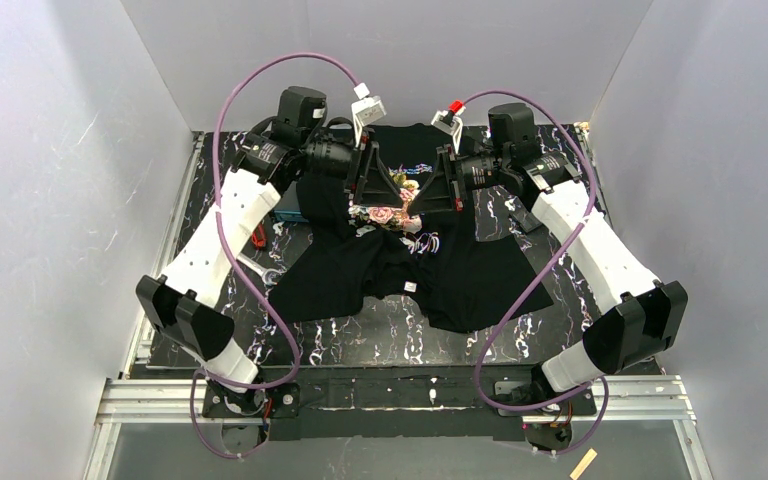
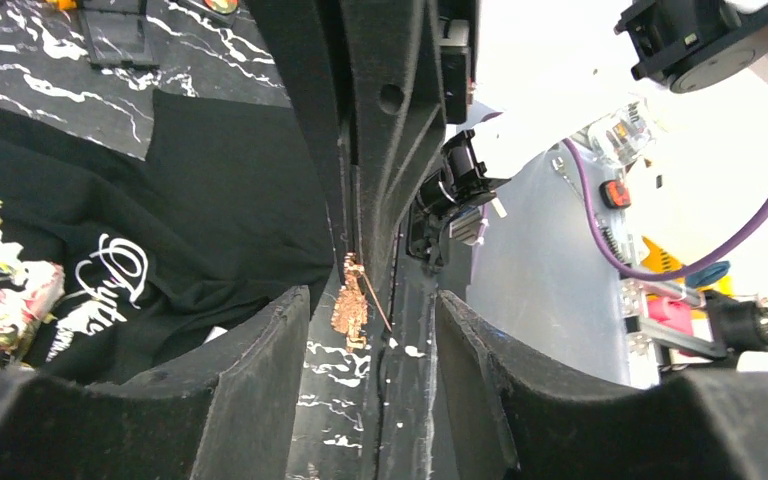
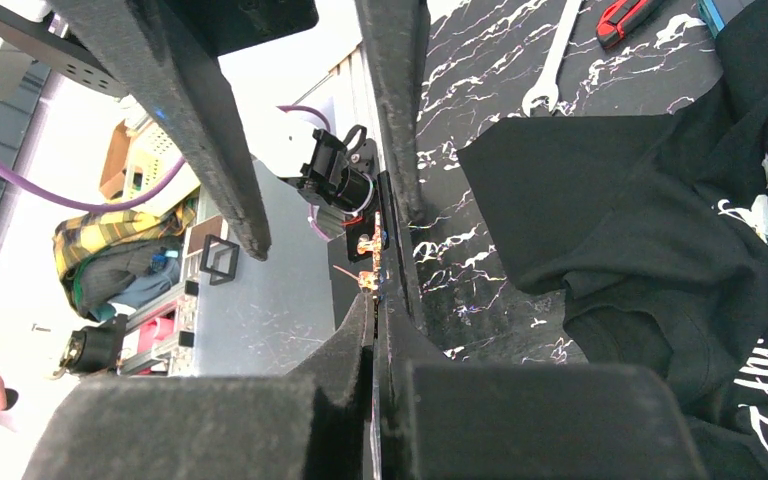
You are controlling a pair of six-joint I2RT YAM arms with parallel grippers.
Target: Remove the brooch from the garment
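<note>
**STATUS: BROOCH HELD IN RIGHT CLAW, LEFT CLAW OPEN AROUND IT**

1. My right claw [image 3: 375,295] has its jaws pressed together, with the brooch [image 3: 368,262] pinched at their very tips. The brooch is a small coppery piece, and a thin pin stands out from its side.
2. My left claw [image 2: 370,300] is spread wide and holds nothing. Its two fingers [image 2: 245,380] straddle the right claw's tips, so the brooch sits in the gap between them, at the centre of the left wrist view.
3. The garment [image 1: 460,280], a black T-shirt, lies crumpled on the marbled table [image 1: 380,335], beneath both claws in the overhead view. In the left wrist view its edge lies just left of the brooch. I see no cloth hanging from the brooch, so I judge it free or nearly free. The pin tip is too small to confirm this.

**CAUTIONS**
- Slip: the grip is on the tips only. A jolt or a fast swing could drop the brooch onto the dark cloth, where it would be hard to find.
- Snag: the exposed pin may catch a fold if I travel low across the shirt.
- Collision: the claws are interleaved. Closing the left claw, or moving either arm sideways before backing apart, could knock the brooch loose or strike the fingers.
</note>
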